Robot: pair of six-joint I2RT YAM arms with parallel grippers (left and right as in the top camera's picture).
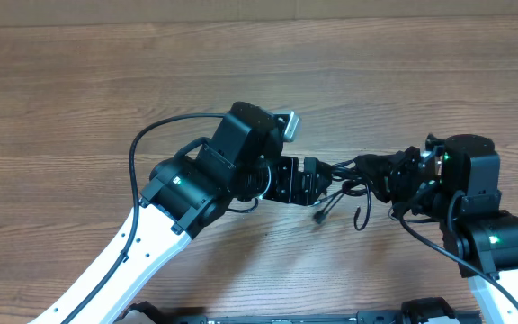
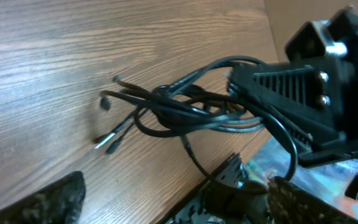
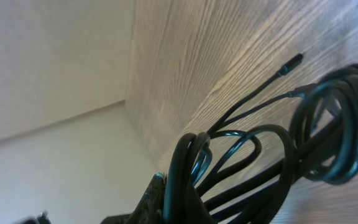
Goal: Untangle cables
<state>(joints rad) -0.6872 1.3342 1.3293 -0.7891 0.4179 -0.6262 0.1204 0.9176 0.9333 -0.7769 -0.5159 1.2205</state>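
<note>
Overhead: the cables [image 1: 344,184] bunch mid-table between both grippers, partly hidden by the left gripper [image 1: 311,180], with bare table [image 1: 79,81] all round. Left wrist: its fingers [image 2: 61,199] stand wide apart, empty. Right wrist: the right gripper [image 3: 163,199], mostly cut off, is clamped on blurred loops.

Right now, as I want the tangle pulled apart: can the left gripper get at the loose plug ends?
Probably yes. The left gripper is open, close beside the cables held in the right gripper, and the plug ends hang in the air ahead of it with nothing between.
</note>
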